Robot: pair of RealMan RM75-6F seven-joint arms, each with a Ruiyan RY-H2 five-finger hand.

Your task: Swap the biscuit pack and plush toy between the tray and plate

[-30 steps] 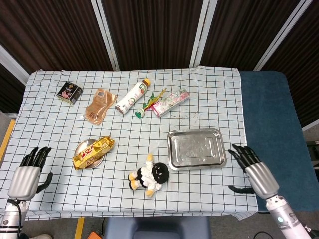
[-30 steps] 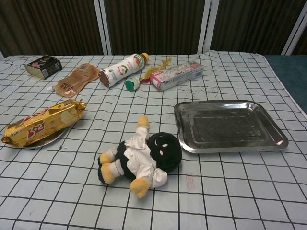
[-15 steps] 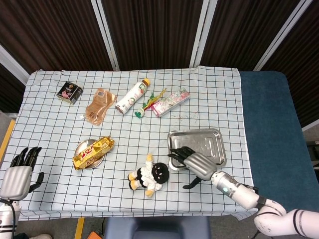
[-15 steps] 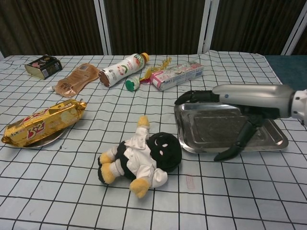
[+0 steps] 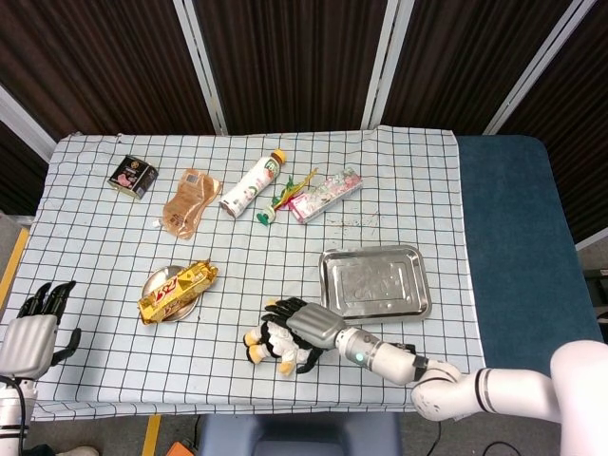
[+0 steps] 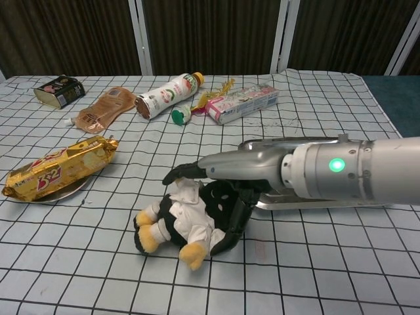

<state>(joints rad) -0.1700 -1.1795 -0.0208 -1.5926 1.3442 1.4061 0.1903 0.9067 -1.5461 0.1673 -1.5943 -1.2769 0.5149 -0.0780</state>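
The black and white plush toy (image 5: pixel 269 343) (image 6: pixel 182 220) lies on the checked cloth between the plate and the tray. My right hand (image 5: pixel 303 324) (image 6: pixel 222 174) is stretched over its head, fingers spread above it and thumb curling beneath on the near side. The toy still rests on the table. The golden biscuit pack (image 5: pixel 179 289) (image 6: pixel 60 166) lies across the small round plate (image 5: pixel 153 279) (image 6: pixel 58 191). The steel tray (image 5: pixel 373 282) holds nothing and is mostly hidden by my forearm in the chest view. My left hand (image 5: pixel 29 338) hangs open off the table's left front corner.
Along the back stand a dark tin (image 5: pixel 132 176), a brown pouch (image 5: pixel 188 199), a lying bottle (image 5: pixel 252 183), a green and yellow trinket (image 5: pixel 279 199) and a pink box (image 5: pixel 326 194). A blue surface (image 5: pixel 513 237) borders the table on the right.
My right hand has swept left from above the tray's front corner to lie over the plush toy's head. The left hand has barely shifted.
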